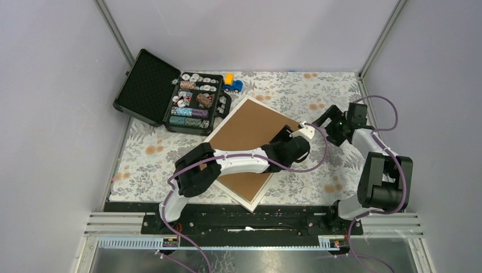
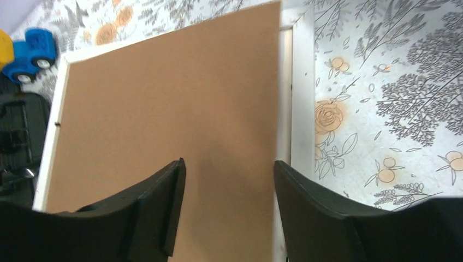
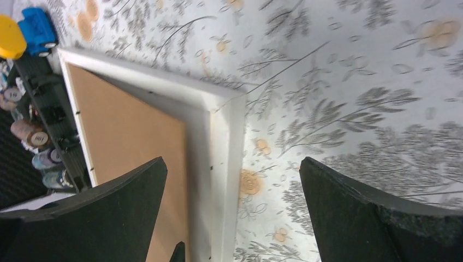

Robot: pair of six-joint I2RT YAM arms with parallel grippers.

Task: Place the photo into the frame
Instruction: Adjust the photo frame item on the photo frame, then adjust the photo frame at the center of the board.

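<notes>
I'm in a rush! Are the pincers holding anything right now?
Left pincer: open, holding nothing.
Right pincer: open, holding nothing.

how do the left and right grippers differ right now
The left gripper hangs over the brown back of the frame; the right gripper sits above the frame's white corner and the floral tablecloth. The left arm stretches across the frame, while the right arm is folded up on the right side. Both grippers are open and hold nothing.
</notes>
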